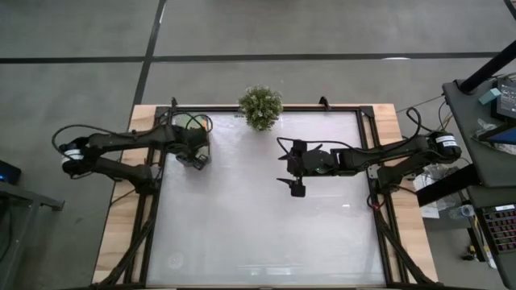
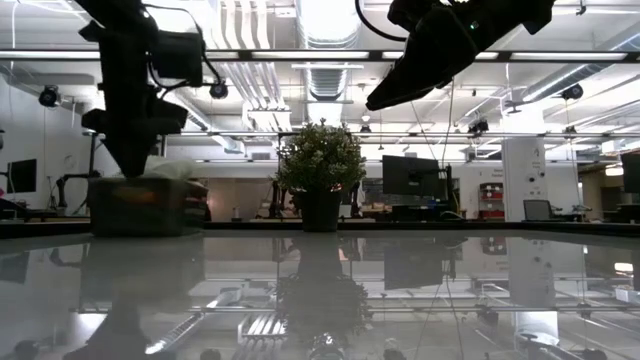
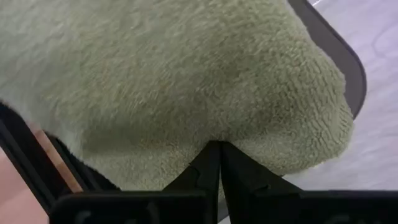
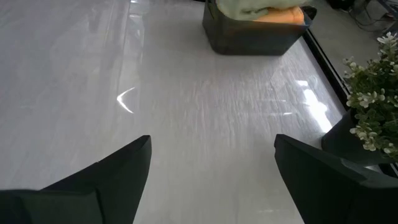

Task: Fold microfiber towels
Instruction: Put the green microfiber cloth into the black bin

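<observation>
- The towels are kept in the tray (image 4: 252,34) at the table's (image 1: 258,234) far left corner; a sage towel (image 3: 174,81) lies on top, and an orange towel (image 4: 280,17) is seen under it at the tray's rim.
- The left gripper (image 3: 216,163) is set down on the sage towel in the tray, its fingers (image 3: 200,169) pressed together with their tips in the pile of the cloth; whether any cloth is pinched between them cannot be told.
- In the low view the left arm is seen coming down into the tray (image 2: 135,205) from above.
- The right gripper (image 1: 295,171) is held above the bare middle of the table, well apart from the tray, with its jaws spread wide and nothing between them.
- In the right wrist view its two fingers (image 4: 109,180) are seen far apart over the white tabletop.
- A plant (image 1: 260,105) stands at the middle of the far edge, between the two arms.
</observation>
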